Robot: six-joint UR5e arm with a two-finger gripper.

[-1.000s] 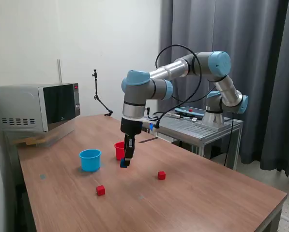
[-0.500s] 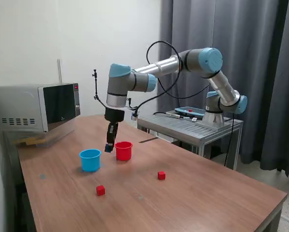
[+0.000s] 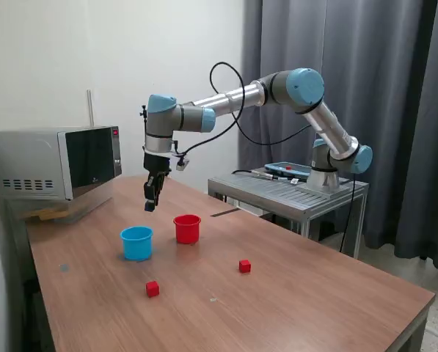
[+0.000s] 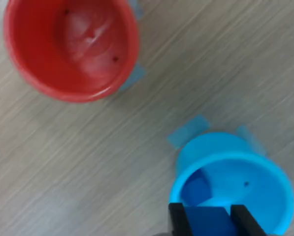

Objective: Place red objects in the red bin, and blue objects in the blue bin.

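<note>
Where the wooden table (image 3: 292,293) lies nearest the exterior camera, one red cube (image 3: 152,289) rests toward the exterior view's left, and a second red cube (image 3: 244,266) rests a little farther back and to its right, well apart from it. Both lie on the bare tabletop, outside either cup. Farther back stands the blue cup (image 3: 136,243), upright, with the red cup (image 3: 187,229) just beside it on the exterior view's right and slightly farther away; the two are apart. The wrist view shows a dark blue cube (image 4: 195,189) lying inside the blue cup (image 4: 235,169), and the red cup (image 4: 70,46) with no cube inside it. Small pieces of pale blue tape (image 4: 188,131) lie on the table at the foot of each cup. Above and beyond the blue cup hangs the gripper (image 3: 151,199), clear of the table, pointing downward. Its two dark fingers (image 4: 178,221) are clamped on a second dark blue cube (image 4: 208,221), held over the blue cup's rim. At the far left stands a microwave (image 3: 53,163); at the far right a metal stand (image 3: 299,192) carries the arm's base before grey curtains (image 3: 395,110).
</note>
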